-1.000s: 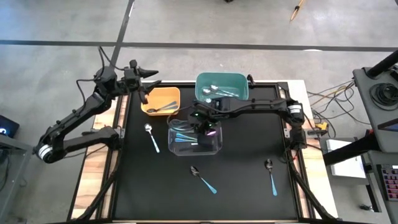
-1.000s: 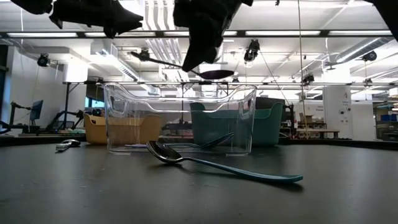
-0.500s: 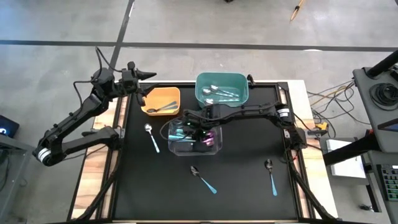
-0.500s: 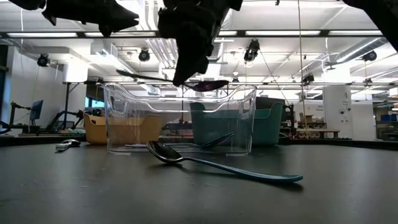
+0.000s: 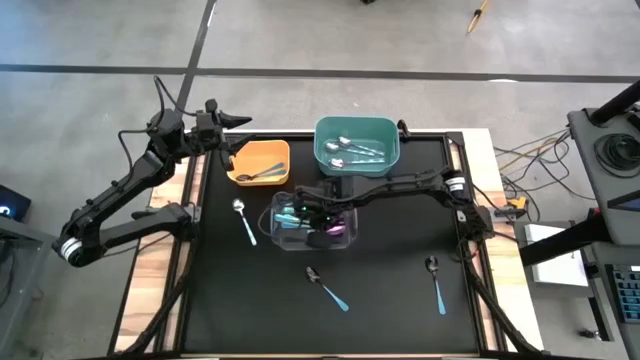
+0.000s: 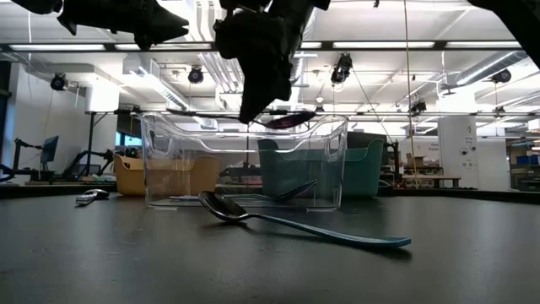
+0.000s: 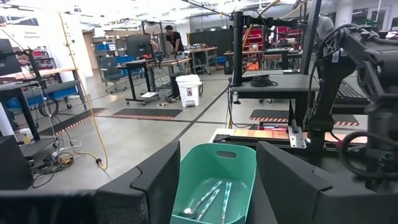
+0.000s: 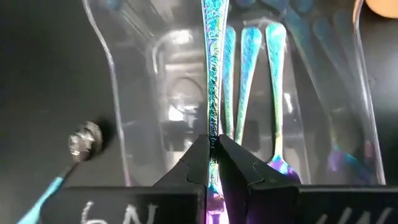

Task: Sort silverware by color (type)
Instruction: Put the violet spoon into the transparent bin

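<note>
Silverware is spread across three bins and the black table. From above, the right gripper hangs over the clear bin, its jaws pinched shut on an iridescent spoon whose purple bowl shows just past them, over the bin's inside. Under and beside the jaws lie more iridescent spoons in the same bin. Behind the jaws, the teal bin holds silver spoons; the orange bin, off to the side toward the left arm, holds a dark spoon. Three spoons lie loose on the table: a silver-bowled spoon beside the clear bin, a dark-bowled spoon in front of it, and another dark-bowled spoon well apart, near the right edge. The right arm stretches long and low across the table from its base; the left gripper waits by the orange bin's far corner.

At table height, the right gripper points down at the clear bin's rim, the held spoon lying level just under the jaws.

The left wrist camera shows its own fingers spread wide and empty (the teal bin sits between them, farther off).

The right wrist camera shows the jaws closed tight on the spoon's patterned handle, which runs straight ahead over the clear bin.
</note>
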